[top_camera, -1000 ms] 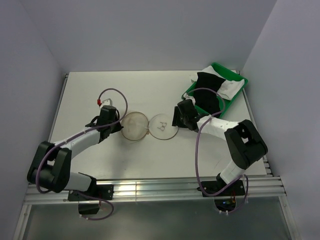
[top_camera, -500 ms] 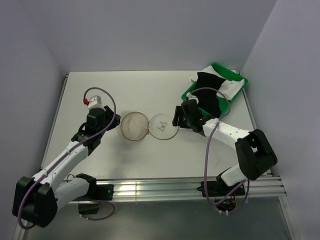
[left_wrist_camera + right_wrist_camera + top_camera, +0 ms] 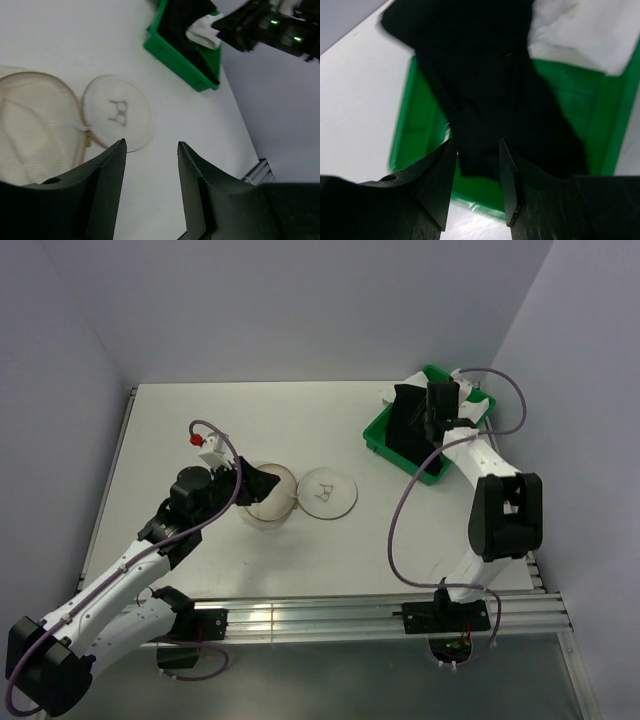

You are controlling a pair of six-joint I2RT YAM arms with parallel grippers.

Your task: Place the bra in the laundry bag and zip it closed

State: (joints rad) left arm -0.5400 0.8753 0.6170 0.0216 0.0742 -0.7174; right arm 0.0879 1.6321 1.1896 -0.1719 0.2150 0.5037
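The laundry bag (image 3: pixel 268 497) lies open in the middle of the table, a white mesh drum with a tan rim, and also shows in the left wrist view as bag (image 3: pixel 35 125). Its round lid (image 3: pixel 331 493) is flipped flat to the right, lid (image 3: pixel 118 113). My left gripper (image 3: pixel 262 483) hovers over the bag, open and empty, gripper (image 3: pixel 151 145). The black bra (image 3: pixel 412 428) lies in the green tray (image 3: pixel 381 430). My right gripper (image 3: pixel 432 420) hangs over it, open. The right wrist view shows gripper (image 3: pixel 477 142) just above the bra (image 3: pixel 485 85), with nothing clamped.
White cloth (image 3: pixel 462 416) lies in the far end of the tray, cloth (image 3: pixel 580 30). The tray (image 3: pixel 417 130) stands at the table's back right corner near the side wall. Purple cables loop above both arms.
My left gripper has opened and shifted from the bag's left side to over its middle. My right arm has swung from the lid back to the tray, above the bra.
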